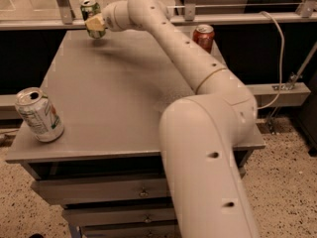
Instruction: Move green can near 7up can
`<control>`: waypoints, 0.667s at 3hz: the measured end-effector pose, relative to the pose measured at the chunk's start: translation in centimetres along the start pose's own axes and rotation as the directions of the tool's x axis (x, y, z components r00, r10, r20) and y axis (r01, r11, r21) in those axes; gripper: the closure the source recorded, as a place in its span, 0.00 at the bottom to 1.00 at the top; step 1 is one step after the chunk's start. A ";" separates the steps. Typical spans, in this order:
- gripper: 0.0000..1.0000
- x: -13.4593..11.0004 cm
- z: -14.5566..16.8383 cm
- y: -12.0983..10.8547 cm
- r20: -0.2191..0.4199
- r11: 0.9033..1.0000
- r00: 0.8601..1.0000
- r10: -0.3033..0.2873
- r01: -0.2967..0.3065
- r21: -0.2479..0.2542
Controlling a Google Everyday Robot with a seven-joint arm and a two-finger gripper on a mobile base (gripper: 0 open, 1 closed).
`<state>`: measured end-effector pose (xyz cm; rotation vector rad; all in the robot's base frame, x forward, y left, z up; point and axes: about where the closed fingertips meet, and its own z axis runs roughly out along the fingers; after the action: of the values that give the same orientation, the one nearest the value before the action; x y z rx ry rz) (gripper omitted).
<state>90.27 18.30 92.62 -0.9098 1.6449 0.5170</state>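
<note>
Our gripper [96, 25] is clamped around the green can [89, 10] at the table's [124, 93] far corner, so the grasp seems made. Next we must carry it to the 7up can [38, 114] at the near edge.

A grey table [124, 98] fills the middle of the view, its top matte and flat. At 1 o'clock on it, near the far right edge, a red soda can [203, 36] stands upright. At 6 o'clock, under the near edge, are stacked grey drawers [109, 190] with small knobs. A metal rail [237, 19] runs behind the table at 12 o'clock. A white cable [280, 53] hangs at 3 o'clock above the speckled floor [287, 182]. The gripper [95, 27] sits at 11 o'clock, clasping the green can [89, 9].
</note>
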 end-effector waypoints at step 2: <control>1.00 3.2 -11.7 1.2 0.000 0.996 1.000 0.002 -0.002 -0.094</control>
<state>81.86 9.45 92.62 -0.9774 1.6325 0.5994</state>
